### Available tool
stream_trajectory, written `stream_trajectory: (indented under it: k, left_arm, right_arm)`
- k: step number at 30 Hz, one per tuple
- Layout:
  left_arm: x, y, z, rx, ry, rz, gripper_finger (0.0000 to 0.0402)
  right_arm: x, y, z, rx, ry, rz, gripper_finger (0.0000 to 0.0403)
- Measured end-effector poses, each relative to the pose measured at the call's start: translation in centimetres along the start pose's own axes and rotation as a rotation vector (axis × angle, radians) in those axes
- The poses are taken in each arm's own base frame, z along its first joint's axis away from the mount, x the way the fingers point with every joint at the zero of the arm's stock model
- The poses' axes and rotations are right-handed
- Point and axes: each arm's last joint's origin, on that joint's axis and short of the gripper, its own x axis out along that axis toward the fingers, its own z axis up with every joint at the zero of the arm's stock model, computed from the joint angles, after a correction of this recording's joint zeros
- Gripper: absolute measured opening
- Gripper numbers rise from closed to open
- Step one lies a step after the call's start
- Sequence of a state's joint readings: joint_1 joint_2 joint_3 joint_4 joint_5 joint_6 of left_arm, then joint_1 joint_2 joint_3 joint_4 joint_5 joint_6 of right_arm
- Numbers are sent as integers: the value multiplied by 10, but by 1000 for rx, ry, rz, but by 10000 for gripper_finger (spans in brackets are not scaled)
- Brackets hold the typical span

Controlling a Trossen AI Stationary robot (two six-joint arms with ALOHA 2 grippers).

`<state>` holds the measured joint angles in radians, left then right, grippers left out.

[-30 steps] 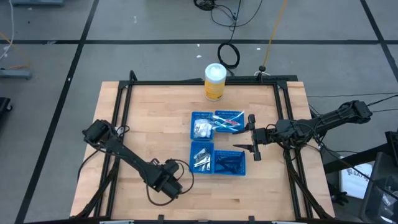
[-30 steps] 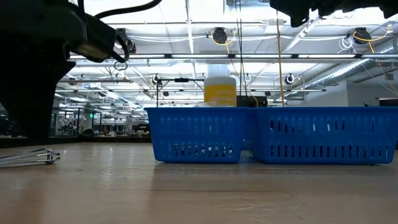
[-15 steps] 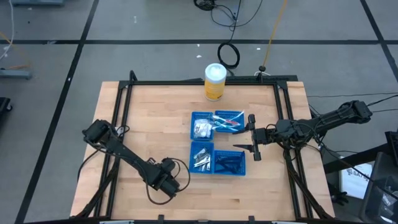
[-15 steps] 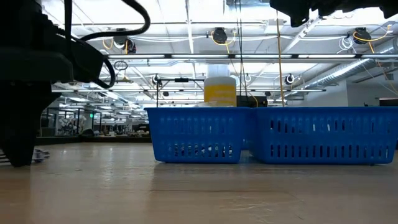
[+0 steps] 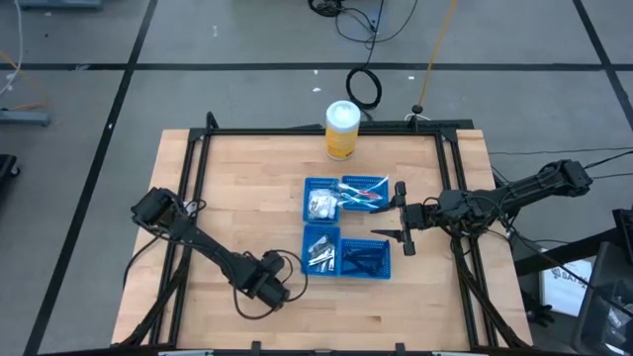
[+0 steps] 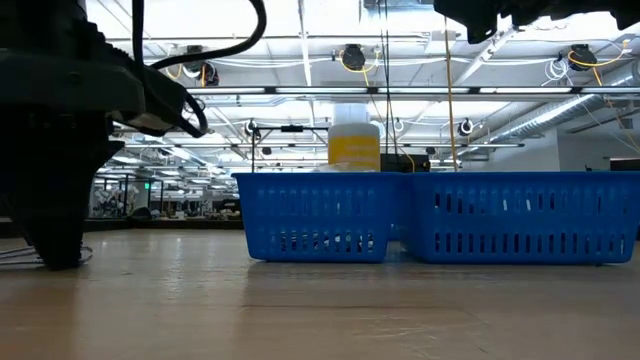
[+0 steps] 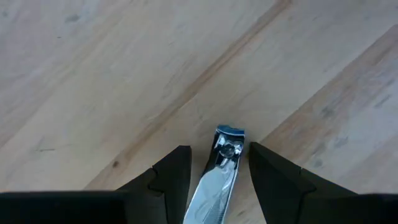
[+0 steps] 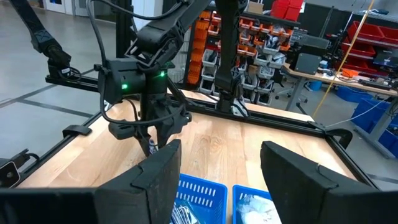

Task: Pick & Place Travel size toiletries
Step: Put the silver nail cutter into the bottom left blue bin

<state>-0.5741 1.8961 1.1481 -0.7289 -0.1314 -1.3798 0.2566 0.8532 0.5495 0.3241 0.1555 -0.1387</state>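
Note:
A silvery nail clipper (image 7: 221, 174) lies flat on the wooden table near its front left. My left gripper (image 7: 217, 155) points straight down over it, open, with one finger on each side of its head and a narrow gap at both. From the side, my left gripper (image 6: 55, 250) reaches almost to the tabletop. Four blue mesh trays (image 5: 346, 229) at the table's middle hold white packets (image 5: 319, 206), toothbrushes (image 5: 364, 191), silvery pieces (image 5: 319, 253) and dark blue sticks (image 5: 364, 259). My right gripper (image 5: 398, 213) waits open and level above the trays' right side.
A tall yellow canister with a white lid (image 5: 342, 129) stands at the far edge. A black frame (image 5: 198, 148) runs around the tabletop. Bare wood lies between my left gripper and the trays (image 6: 310, 215).
My left gripper has sunk toward the table over the nail clipper. In the low view it now hides most of the clipper, which has stayed where it was. Its finger gap looks unchanged.

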Motion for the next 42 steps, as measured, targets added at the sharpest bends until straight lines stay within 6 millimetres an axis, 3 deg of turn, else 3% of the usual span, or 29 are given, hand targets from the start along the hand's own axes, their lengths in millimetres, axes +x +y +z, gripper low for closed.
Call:
stream_trajectory:
  k: [11,21,26,42]
  left_arm:
    - [1,0,2,28,4,-2,155]
    - [1,-3,4,92,-31,-26,31]
    - [-3,-2,10,96,-60,-45,28]
    - [-69,-37,41,318,-504,-212,39]
  right_arm:
    - [0,0,0,0,0,0,208]
    - [0,0,0,0,0,0,208]
    - [0,0,0,0,0,0,208]
    - [0,0,0,-3,-1,0,208]
